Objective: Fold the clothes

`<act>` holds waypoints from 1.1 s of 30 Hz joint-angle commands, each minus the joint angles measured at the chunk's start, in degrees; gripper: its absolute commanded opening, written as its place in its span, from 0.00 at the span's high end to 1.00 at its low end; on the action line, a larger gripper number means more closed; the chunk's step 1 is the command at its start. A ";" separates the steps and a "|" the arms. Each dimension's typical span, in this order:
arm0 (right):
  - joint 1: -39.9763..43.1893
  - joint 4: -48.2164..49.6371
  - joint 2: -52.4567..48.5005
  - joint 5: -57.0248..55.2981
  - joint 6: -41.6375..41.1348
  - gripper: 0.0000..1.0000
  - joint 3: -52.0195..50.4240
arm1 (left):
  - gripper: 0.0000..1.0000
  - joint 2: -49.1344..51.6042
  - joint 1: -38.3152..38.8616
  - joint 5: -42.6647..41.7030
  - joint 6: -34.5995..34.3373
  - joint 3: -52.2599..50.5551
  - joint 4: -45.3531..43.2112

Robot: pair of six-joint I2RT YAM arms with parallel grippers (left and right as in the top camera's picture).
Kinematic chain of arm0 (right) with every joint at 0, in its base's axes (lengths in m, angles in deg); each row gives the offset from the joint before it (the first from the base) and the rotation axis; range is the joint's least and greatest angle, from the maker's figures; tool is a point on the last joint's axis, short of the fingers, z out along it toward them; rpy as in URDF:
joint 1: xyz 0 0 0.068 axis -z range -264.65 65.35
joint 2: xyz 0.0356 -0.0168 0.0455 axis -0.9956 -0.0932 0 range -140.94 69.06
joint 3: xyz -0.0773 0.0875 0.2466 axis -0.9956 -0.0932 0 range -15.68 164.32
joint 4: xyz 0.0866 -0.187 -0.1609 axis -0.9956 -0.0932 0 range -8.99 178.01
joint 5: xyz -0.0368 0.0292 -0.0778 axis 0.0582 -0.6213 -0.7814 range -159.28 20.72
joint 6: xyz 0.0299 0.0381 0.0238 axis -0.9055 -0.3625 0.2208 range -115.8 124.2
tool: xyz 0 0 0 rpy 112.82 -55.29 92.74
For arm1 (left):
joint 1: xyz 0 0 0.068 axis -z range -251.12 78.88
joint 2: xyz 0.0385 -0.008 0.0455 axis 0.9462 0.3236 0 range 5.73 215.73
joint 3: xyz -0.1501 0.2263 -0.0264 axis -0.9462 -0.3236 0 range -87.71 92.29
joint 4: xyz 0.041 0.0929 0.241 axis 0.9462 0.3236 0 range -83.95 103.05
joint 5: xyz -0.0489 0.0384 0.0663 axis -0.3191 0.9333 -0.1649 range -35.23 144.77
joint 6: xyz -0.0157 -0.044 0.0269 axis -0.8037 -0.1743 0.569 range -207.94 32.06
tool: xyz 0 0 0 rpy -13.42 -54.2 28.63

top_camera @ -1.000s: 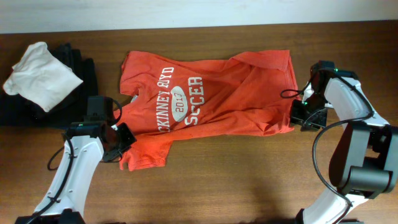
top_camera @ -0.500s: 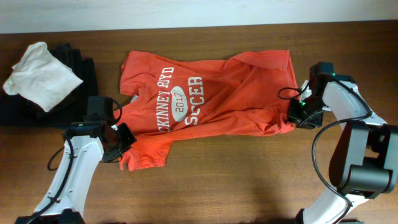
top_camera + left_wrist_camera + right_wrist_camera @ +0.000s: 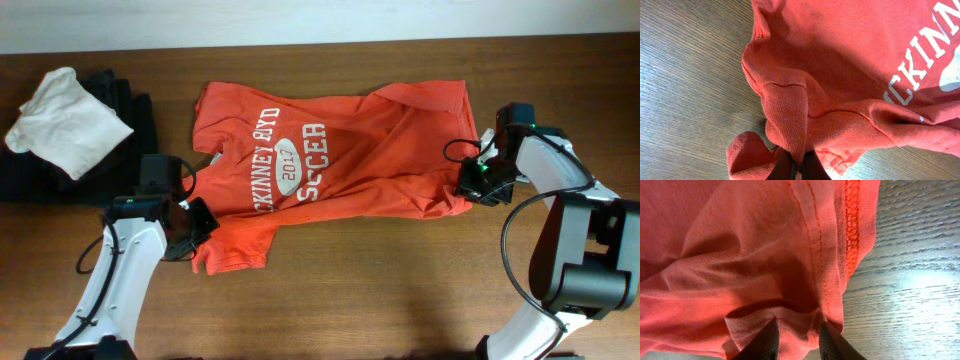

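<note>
- The orange-red T-shirt (image 3: 335,160) lies spread with its chest print up on the wooden table (image 3: 400,290), between the two arms.
- The left gripper (image 3: 796,169) has its jaws closed, pinching a fold of the sleeve.
- The right gripper (image 3: 797,339) has its fingers straddling the bunched hem; whether they clamp it cannot be told.

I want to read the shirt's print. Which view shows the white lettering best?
The overhead view: the lettering and oval logo on the orange T-shirt lie face up there. The left wrist view catches only a few letters at its right edge; the right wrist view shows only hem.
</note>
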 commanded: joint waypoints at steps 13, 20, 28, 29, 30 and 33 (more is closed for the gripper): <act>6.27 -17.70 3.82 -17.29 -9.86 0.96 9.14 | 0.99 -0.22 0.13 -0.04 1.18 0.04 -0.17; 13.62 -27.61 6.19 -18.08 -10.01 0.96 10.49 | 0.99 -0.22 0.13 -0.04 1.18 0.04 -0.37; 13.62 -27.76 6.08 -19.41 -10.03 0.96 3.85 | 0.99 -0.22 0.13 -0.04 3.34 0.04 3.06; 13.64 -27.56 6.08 -19.39 -10.03 0.96 2.91 | 0.99 -0.22 0.13 -0.07 3.34 0.04 3.30; 13.62 -27.15 6.08 -19.37 -10.03 0.96 2.03 | 0.99 -0.22 0.13 -0.07 3.34 0.04 3.32; 13.62 -26.51 6.08 -19.32 -10.01 0.59 0.37 | 0.99 -0.22 0.13 -0.24 3.34 0.04 3.28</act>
